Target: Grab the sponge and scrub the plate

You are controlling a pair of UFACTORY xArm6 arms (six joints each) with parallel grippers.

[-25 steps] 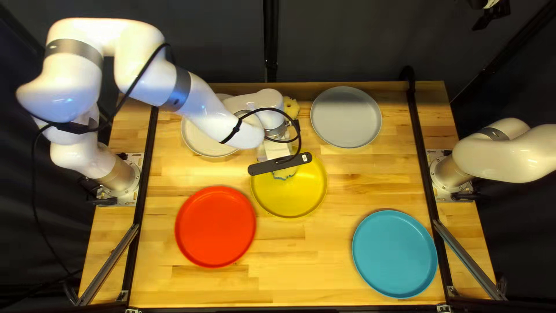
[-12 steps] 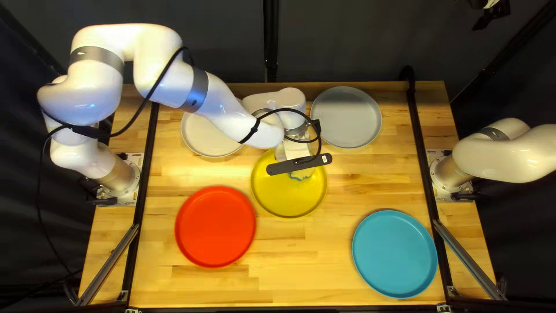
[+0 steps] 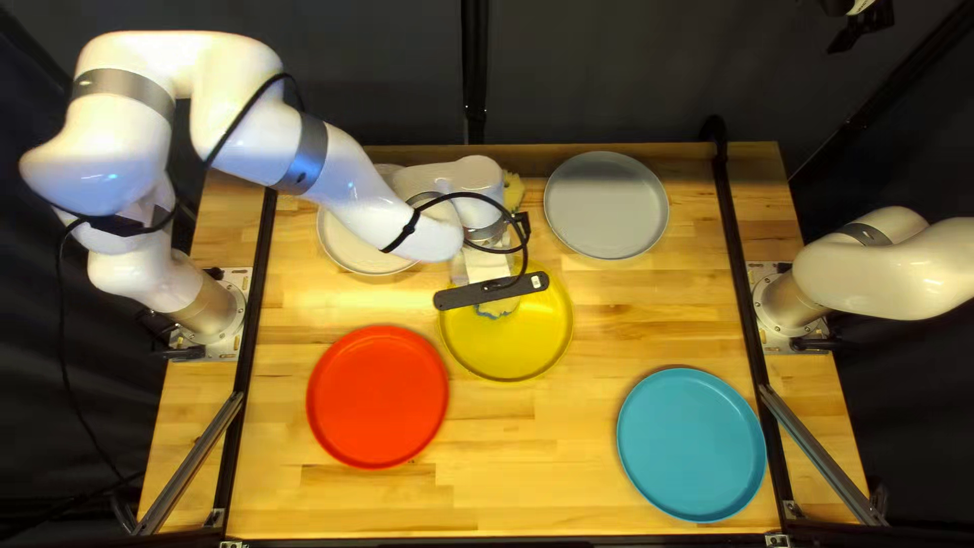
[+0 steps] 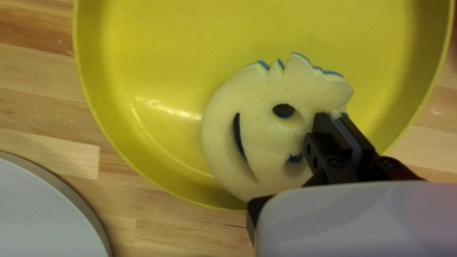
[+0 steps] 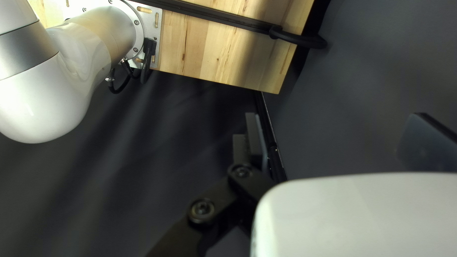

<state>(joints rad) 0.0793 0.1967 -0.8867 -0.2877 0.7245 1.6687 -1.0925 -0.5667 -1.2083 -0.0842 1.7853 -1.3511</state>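
My left jaws pinch one edge of the sponge [image 4: 262,128]; its round body reaches out beside them, toward the pale plate [image 4: 43,214], over the yellow plate [image 4: 152,62]. Scrubbing should press that overhang flat. My right jaws, well away, are spread.

Top left view: table [image 3: 599,325] bright, fairly even; dark curtain [image 3: 609,81] behind it swallows most light. White left arm [image 3: 233,112] nearly washed out along its upper surfaces — shading below, so light comes from overhead. Left wrist view: dimmer, softer. Short glare streak in yellow plate [image 4: 166,47], beside sponge [image 4: 266,138]; plate's wall shaded. Right wrist view: wood brightly lit — soft shadow band near the corner, faint pale streaks on dark cloth, sheen on white arm casing [image 5: 38,104].
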